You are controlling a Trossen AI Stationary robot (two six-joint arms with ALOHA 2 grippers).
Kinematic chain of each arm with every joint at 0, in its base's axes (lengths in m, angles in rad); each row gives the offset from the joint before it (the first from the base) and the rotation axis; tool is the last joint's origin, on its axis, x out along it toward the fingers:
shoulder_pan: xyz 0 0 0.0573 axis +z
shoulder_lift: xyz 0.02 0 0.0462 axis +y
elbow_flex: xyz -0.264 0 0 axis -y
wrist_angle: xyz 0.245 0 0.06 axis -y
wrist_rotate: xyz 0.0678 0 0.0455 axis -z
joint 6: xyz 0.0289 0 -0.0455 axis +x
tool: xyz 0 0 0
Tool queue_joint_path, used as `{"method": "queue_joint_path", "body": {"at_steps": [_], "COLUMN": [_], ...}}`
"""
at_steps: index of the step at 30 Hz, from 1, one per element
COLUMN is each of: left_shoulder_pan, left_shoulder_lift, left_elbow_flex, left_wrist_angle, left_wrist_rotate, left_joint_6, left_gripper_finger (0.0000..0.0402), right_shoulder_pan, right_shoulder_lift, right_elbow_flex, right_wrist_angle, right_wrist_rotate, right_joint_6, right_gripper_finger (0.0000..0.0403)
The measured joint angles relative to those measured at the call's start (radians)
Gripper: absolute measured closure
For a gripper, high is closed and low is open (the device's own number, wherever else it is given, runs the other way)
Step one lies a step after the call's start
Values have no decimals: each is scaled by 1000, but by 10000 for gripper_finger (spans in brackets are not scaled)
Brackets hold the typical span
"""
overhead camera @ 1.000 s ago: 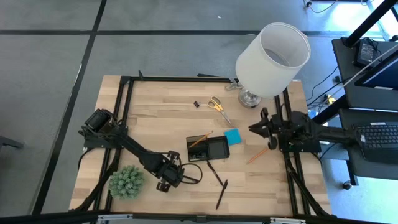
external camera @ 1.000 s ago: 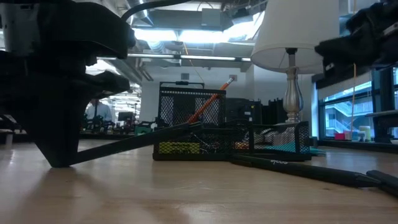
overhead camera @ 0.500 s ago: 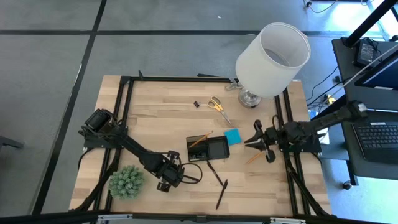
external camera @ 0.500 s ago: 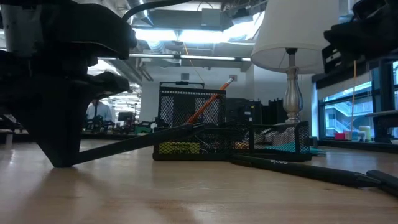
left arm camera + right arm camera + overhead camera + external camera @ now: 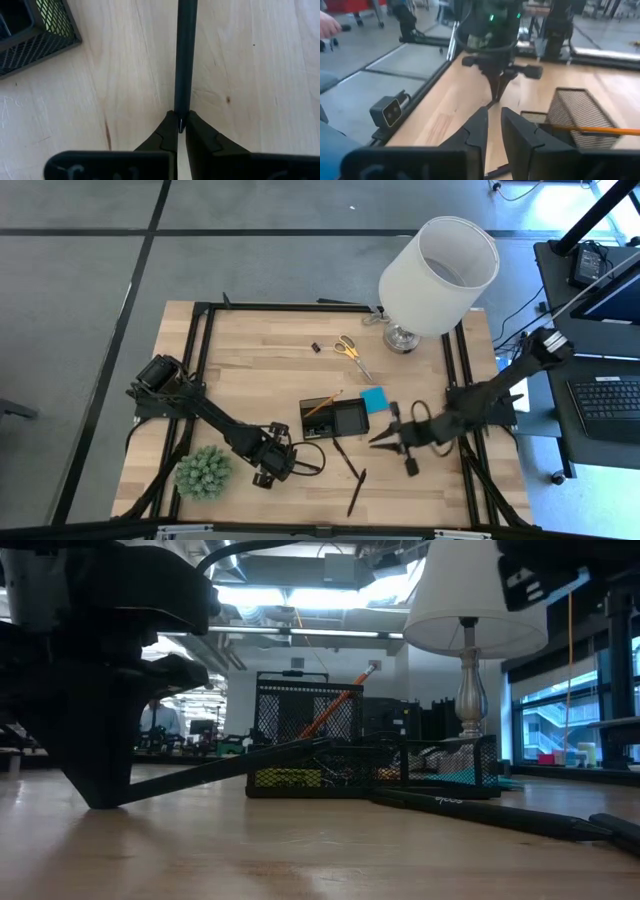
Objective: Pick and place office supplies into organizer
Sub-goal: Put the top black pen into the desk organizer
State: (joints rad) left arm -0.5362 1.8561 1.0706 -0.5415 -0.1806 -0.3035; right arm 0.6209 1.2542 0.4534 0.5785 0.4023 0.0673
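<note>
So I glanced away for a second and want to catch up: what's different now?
The right gripper swung toward the table's front, right of the organizer, carrying nothing. The left gripper stayed put, jaws pinching the black pen. The supplies and the lamp haven't moved.

no legible text, labels, or numbers

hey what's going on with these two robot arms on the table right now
They are sorting office supplies into the organizer. The left gripper is down at the table's front, jaws shut on a black pen slanting up off the wood beside the organizer. The right gripper reaches in over the table right of the organizer, jaws slightly apart and holding nothing. One pencil already leans in the organizer. The scissors and blue pad lie loose on the table.
</note>
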Motion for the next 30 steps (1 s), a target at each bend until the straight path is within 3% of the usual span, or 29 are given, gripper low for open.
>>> {"method": "queue_joint_path", "body": {"at_steps": [9,19,24,30], "left_shoulder_pan": [-8,-26,-39,-60], "left_shoulder_lift": [0,0,0,1], "left_elbow_flex": [0,0,0,0], "left_wrist_angle": [0,0,0,0], "left_wrist_rotate": [-13,-29,-37,-68], "left_joint_6": [2,-26,-51,-83], "left_gripper_finger": [391,391,391,391], "right_shoulder_pan": [0,-1,-5,-5], "right_shoulder_lift": [340,635,719,727], "right_elbow_flex": [197,418,501,550], "right_wrist_angle": [0,-10,-49,-119], "right_wrist_rotate": [-3,-3,-3,-3], "right_joint_6": [55,-72,-50,-50], "right_gripper_finger": [345,345,345,345]}}
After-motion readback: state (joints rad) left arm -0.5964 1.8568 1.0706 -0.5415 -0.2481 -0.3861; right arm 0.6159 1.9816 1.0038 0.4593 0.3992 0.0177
